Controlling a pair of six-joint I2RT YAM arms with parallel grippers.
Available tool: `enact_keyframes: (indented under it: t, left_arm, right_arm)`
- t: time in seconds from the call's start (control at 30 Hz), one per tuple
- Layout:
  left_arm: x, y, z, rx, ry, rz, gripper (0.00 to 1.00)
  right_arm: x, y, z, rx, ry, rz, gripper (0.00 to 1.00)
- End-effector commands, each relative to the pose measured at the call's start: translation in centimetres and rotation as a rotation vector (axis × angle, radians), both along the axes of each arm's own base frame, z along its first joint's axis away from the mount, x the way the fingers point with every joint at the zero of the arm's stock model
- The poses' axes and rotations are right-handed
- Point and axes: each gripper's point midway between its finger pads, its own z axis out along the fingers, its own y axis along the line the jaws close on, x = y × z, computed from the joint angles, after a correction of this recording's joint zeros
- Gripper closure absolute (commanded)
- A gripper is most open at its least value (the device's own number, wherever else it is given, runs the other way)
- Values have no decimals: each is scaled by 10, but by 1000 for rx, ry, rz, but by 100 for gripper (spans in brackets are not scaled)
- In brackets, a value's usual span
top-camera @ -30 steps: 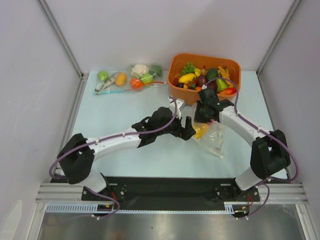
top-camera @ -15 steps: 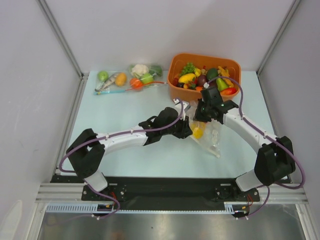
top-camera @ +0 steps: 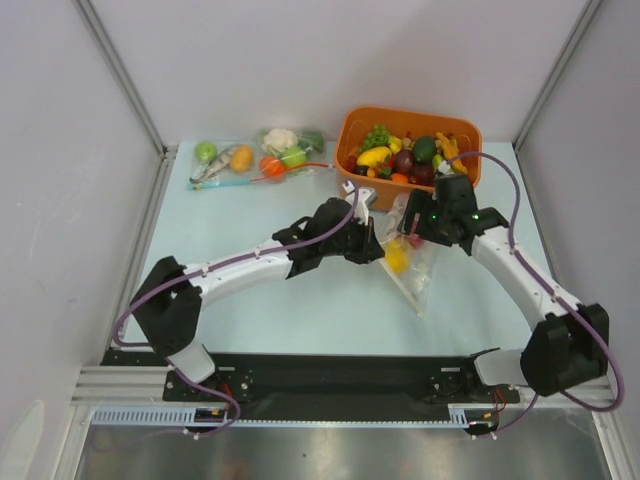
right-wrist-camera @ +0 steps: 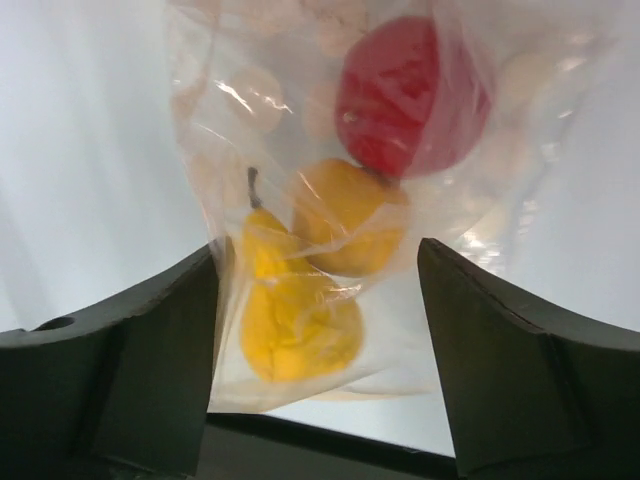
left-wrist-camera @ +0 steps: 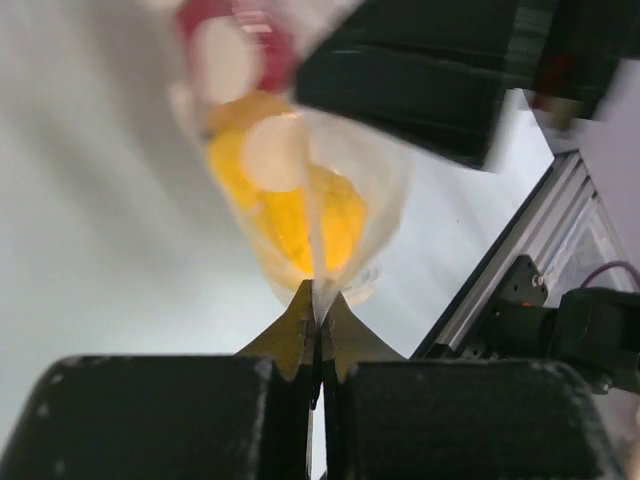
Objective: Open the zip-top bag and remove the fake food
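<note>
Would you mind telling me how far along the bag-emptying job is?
Done: none out; the fake food, one red and two yellow-orange fruits, sits inside the zip-top bag. In hand: the left gripper pinches the bag's film; the right gripper stands open around it. Left: opening the bag, whose zip is not visible, and removing the fruit.

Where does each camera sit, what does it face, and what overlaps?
Top external: above and behind the bases, looking down on the table; both arms show.
Left wrist: on the left arm, facing the shut left gripper pinching the clear crinkly plastic zip-top bag.
Right wrist: facing that bag between the fingers of the open right gripper.
Shared: the round red plastic fruit.
</note>
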Motion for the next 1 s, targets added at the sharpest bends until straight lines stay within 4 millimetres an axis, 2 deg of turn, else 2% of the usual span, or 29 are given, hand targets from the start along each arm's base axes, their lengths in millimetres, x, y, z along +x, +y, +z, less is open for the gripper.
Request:
enact_keyframes:
  t: [0.0, 0.17, 0.37, 0.5, 0.67, 0.77, 0.87, 0.97]
  left_arm:
    - [19, 17, 38, -116, 85, 90, 100]
    - [28, 26, 53, -193, 170, 130, 100]
    - [39, 28, 72, -278, 232, 168, 100]
    - [39, 21, 87, -314, 249, 147, 100]
    - [42, 21, 94, -336, 256, 160, 100]
    - [47, 22, 99, -341, 252, 170, 100]
    - [48, 21, 106, -347, 241, 159, 100]
    - [47, 23, 105, -326, 238, 157, 100]
  right_arm:
    - [-4, -19, 37, -24, -151, 30, 18]
    - [-24, -22, 48, -53, -225, 101, 16]
    - [-54, -4, 58, -84, -318, 237, 13]
    - [-65, 10, 53, -127, -323, 301, 12]
    - [-72, 30, 49, -145, -332, 370, 12]
    - [-77, 36, 38, -178, -302, 396, 12]
    - [-76, 32, 26, -239, -281, 379, 12]
    - [-71, 27, 19, -271, -285, 348, 12]
